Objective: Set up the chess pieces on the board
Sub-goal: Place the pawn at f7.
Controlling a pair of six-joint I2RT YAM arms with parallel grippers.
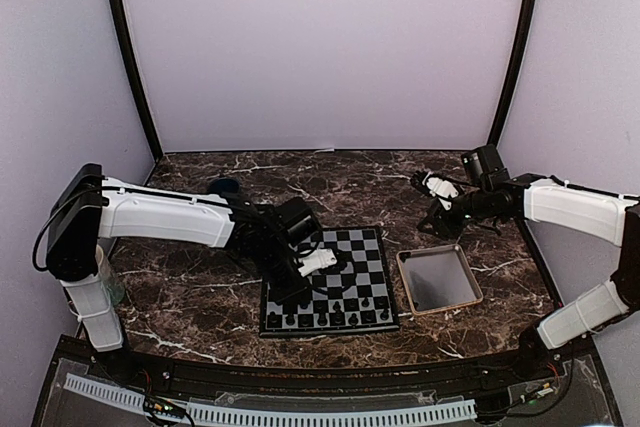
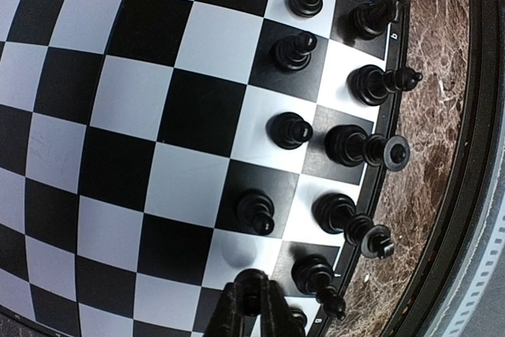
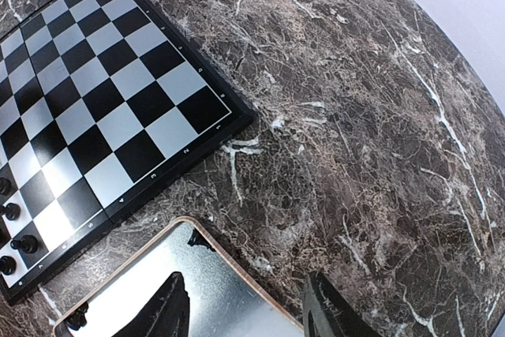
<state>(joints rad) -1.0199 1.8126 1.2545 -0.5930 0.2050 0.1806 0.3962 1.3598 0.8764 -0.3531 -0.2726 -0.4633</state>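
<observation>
Left tool (image 2: 251,288) pinched shut, low over the board (image 2: 102,116) at its near-left part. Can't tell if a pawn sits between the tips. Best approach, I judge: lower onto the centre of the vacant pawn-rank square, then lift straight up, clear of neighbours. Chess pieces (image 2: 289,129) small, glossy black, in two ranks along the near edge. Right tool (image 3: 245,293) parted, empty, by the tray (image 3: 207,230).

Chessboard (image 1: 365,252): black and pale grey checks, black border. Chess pieces (image 2: 293,51): glossy black. Table (image 3: 355,116): dark brown marble, white veining. Tray (image 1: 427,250): tan rim, grey interior.
</observation>
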